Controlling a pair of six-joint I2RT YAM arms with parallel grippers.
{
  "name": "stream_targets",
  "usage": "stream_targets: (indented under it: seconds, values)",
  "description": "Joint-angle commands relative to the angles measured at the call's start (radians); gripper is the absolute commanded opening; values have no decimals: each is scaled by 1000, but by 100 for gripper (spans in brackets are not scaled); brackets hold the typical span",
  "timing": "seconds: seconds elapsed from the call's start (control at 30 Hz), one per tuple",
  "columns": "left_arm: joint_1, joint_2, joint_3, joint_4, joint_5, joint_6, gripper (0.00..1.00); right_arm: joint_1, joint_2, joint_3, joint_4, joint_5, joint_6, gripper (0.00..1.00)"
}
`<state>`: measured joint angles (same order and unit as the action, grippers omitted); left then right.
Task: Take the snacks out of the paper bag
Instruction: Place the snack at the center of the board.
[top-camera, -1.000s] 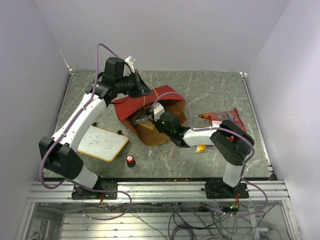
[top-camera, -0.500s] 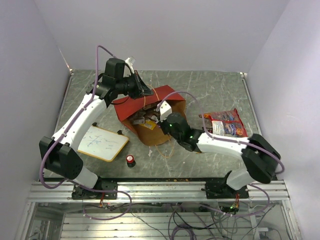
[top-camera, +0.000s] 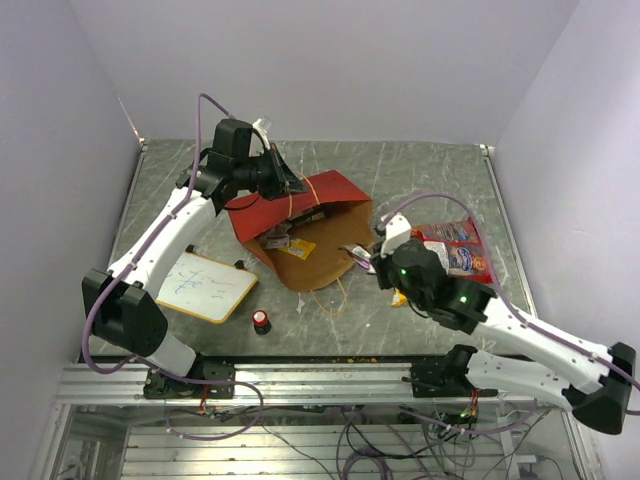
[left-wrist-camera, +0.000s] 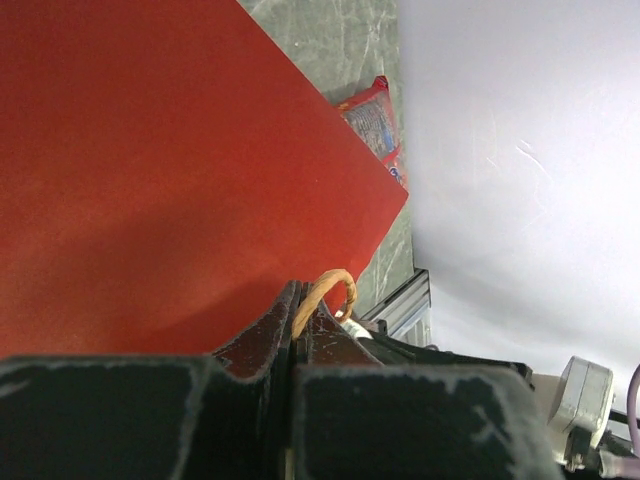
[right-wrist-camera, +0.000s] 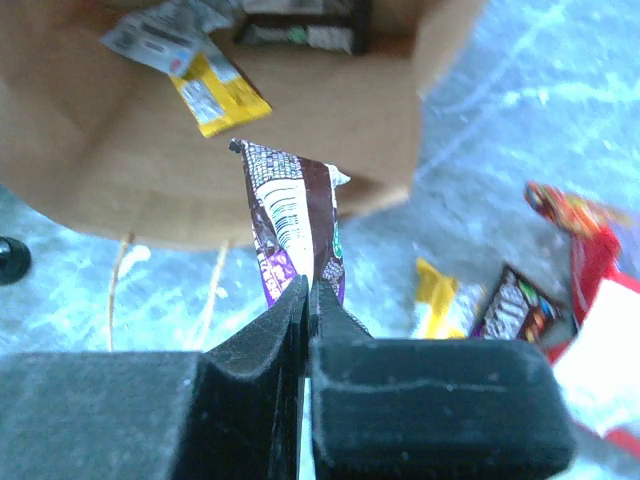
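The paper bag (top-camera: 330, 192) lies on its side, red outside, brown inside, mouth toward me. My left gripper (top-camera: 293, 186) is shut on its string handle (left-wrist-camera: 327, 288) at the bag's upper edge, and the red wall (left-wrist-camera: 160, 170) fills the left part of the left wrist view. My right gripper (top-camera: 366, 256) is shut on a purple-brown bar (right-wrist-camera: 297, 222), just outside the mouth on the right. A yellow packet (right-wrist-camera: 215, 95) and a dark bar (right-wrist-camera: 300, 30) lie inside the bag. A red chip bag (top-camera: 455, 245), a yellow packet (right-wrist-camera: 435, 295) and a dark bar (right-wrist-camera: 515, 310) lie on the table to the right.
A wood-framed whiteboard (top-camera: 205, 285) lies at the near left. A small red-topped black knob (top-camera: 261, 320) stands in front of the bag. The bag's loose second handle (top-camera: 330, 295) trails on the table. A metal rail (top-camera: 320, 380) runs along the near edge.
My right gripper has drawn back out of the bag's mouth and to the right with the purple-brown bar in it. The left gripper and the bag have stayed put.
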<state>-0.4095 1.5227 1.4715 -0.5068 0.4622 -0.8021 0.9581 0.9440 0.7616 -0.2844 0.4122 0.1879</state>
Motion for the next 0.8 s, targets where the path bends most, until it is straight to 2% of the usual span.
stream_targets:
  seconds: [0.0, 0.1, 0.2, 0.3, 0.47, 0.77]
  values:
    - [1, -10, -7, 11, -10, 26, 7, 10, -108, 42, -350, 121, 180, 0]
    - [3, -21, -19, 9, -11, 29, 7, 31, -159, 60, -366, 178, 228, 0]
    - [4, -21, -22, 9, -3, 26, 7, 31, -115, 127, -567, 361, 477, 0]
    - [5, -22, -17, 7, -2, 25, 7, 31, -45, 137, -648, 368, 605, 0]
    - [5, -17, 6, -11, -3, 38, 7, 33, 25, 90, -599, 392, 711, 0]
    - [6, -2, 27, -26, 0, 47, 7, 28, 70, -94, -231, 364, 603, 0]
